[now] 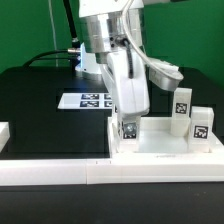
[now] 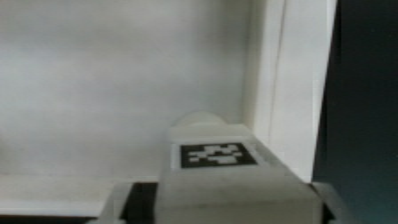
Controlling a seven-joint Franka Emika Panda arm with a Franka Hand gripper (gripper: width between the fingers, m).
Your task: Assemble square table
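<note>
A: Exterior view, item one: the gripper [image 1: 127, 125], lowered at the near corner of the square tabletop [image 1: 165, 150] on the exterior view's left. State?

B: Closed on a tagged leg block [image 1: 128, 130], held upright with its tag facing the camera. The block's lower end appears to sit at or just above the tabletop's surface; I cannot tell whether it touches. Judged purpose: an upright hold keeps the leg's axis square to the top for seating at that corner.

A: Item two?

B: Two further leg blocks, one [image 1: 182, 103] toward the back and one [image 1: 201, 123] nearer the exterior view's right edge, both standing upright on the tabletop, apparently at its corners. A fourth is not made out.

A: Where does the tabletop lie?

B: Pressed into the angle of the long white border rails [image 1: 60, 170] along the near edge of the black table [image 1: 40, 110], likely so it cannot slide under a push. The marker board [image 1: 88, 99] lies flat behind, well apart.

A: Wrist view?

B: The held leg block [image 2: 215, 150], tag up, projects from between the two fingers [image 2: 143, 200]. Beyond it lies the pale inner surface of the tabletop [image 2: 107, 90] and its raised rim [image 2: 294, 90], with dark table past the rim. The block lies just beside the rim, which fits a corner placement.
</note>
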